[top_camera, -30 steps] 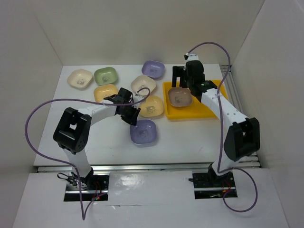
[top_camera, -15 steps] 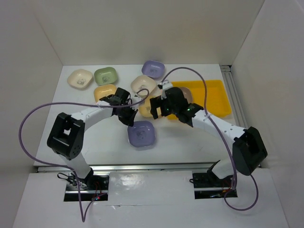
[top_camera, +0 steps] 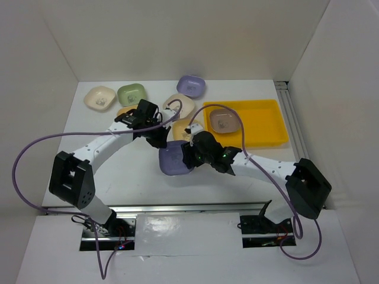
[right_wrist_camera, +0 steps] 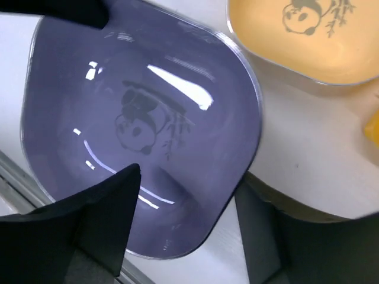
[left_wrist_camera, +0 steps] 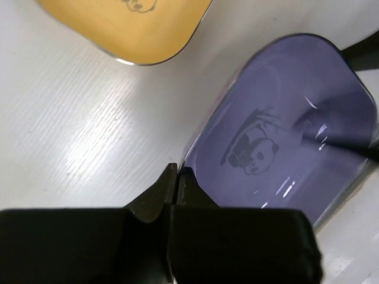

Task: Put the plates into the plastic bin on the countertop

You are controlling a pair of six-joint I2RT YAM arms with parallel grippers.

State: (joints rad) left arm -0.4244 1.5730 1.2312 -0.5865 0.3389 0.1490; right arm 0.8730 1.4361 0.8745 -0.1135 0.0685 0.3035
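Between the fingertips of the left pincer (left_wrist_camera: 177,174), clenched tight, sits the thin rim of a lavender plate (left_wrist_camera: 284,136), gripped at the corner nearest that pincer. The pinch on the edge seems chosen because the dish is too shallow and wide to span. At the opposite side of the same plate the right pincer (right_wrist_camera: 186,189) straddles the rim with one finger inside the bowl and one outside. Its jaws are apart and not yet biting, so only the left one has the dish. The plate is lifted off the worktop (top_camera: 142,180).

This looks like a handover. The plastic bin (top_camera: 263,127) lies off behind the right pincer, well away from the left one, and already has a brown plate (top_camera: 224,121) in it. A yellow plate (right_wrist_camera: 302,29) sits just beyond the right pincer (close enough to be nudged).
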